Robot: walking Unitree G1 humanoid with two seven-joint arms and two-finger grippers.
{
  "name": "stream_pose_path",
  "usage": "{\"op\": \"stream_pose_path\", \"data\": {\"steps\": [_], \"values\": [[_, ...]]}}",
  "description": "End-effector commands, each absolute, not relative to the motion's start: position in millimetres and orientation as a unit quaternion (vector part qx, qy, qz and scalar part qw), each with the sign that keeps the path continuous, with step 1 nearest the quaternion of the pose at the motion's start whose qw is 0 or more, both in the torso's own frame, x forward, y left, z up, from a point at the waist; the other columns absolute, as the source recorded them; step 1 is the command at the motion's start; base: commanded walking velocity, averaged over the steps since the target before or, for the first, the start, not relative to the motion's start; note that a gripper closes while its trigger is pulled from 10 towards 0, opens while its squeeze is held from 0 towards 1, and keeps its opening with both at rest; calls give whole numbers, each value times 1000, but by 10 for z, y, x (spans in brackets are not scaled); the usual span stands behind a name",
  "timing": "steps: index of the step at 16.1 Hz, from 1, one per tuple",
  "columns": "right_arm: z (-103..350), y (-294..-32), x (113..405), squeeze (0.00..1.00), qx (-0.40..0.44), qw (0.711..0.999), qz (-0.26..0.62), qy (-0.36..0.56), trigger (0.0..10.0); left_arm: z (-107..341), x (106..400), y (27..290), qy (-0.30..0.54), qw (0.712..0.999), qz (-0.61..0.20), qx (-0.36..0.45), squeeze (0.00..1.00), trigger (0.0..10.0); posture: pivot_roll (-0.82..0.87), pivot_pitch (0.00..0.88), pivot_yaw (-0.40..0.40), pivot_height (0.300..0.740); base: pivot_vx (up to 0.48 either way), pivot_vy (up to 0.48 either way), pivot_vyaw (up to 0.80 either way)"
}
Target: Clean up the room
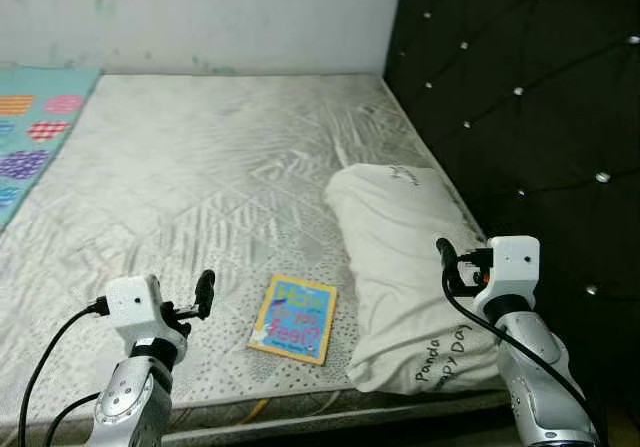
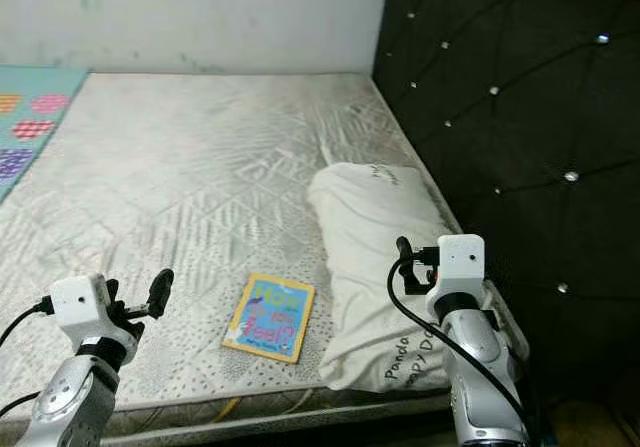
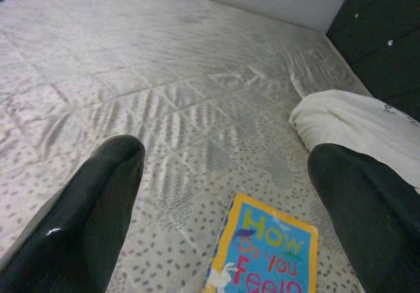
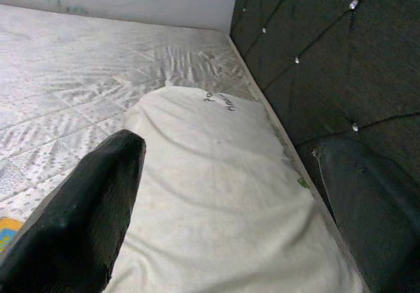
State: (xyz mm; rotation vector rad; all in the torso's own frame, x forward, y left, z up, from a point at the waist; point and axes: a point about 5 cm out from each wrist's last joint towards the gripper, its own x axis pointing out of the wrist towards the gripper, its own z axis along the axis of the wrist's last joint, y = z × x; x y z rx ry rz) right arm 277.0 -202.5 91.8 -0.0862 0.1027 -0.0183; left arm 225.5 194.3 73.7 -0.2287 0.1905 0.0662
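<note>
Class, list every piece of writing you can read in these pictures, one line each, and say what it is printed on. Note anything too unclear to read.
"How Do You Feel?": cover of the book lying on the mattress, the last line cut off in the left wrist view.
"Panda" and "...ppy Day": near end of the white pillow; the first letters are lost at the pillow's near edge.
Small dark writing at the pillow's far end: too blurred to read.

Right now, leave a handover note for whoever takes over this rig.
Left tool: open, holding nothing, raised over the near edge of the mattress, pointing toward the book.
Right tool: open, holding nothing, raised over the white pillow.
Book: flat on the mattress near its front edge, just left of the pillow.
Pillow: lies along the black headboard.
Done: nothing picked up yet.
Left: probably take the book off the bed and straighten the pillow.
</note>
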Motion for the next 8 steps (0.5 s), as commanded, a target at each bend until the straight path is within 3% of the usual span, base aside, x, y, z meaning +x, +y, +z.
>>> {"op": "stream_pose_path", "data": {"steps": [1, 8], "values": [[942, -2039, 2785, 0, -46, 998, -10, 47, 10000, 786, 2259, 1934, 85, 990, 34, -110, 0, 10000, -73, 0, -36, 740, 0, 0, 0], [918, -2019, 2770, 0, -47, 998, -5, 49, 10000, 788, 2241, 1944, 85, 990, 32, -106, 0, 10000, -73, 0, -36, 740, 0, 0, 0]]}}
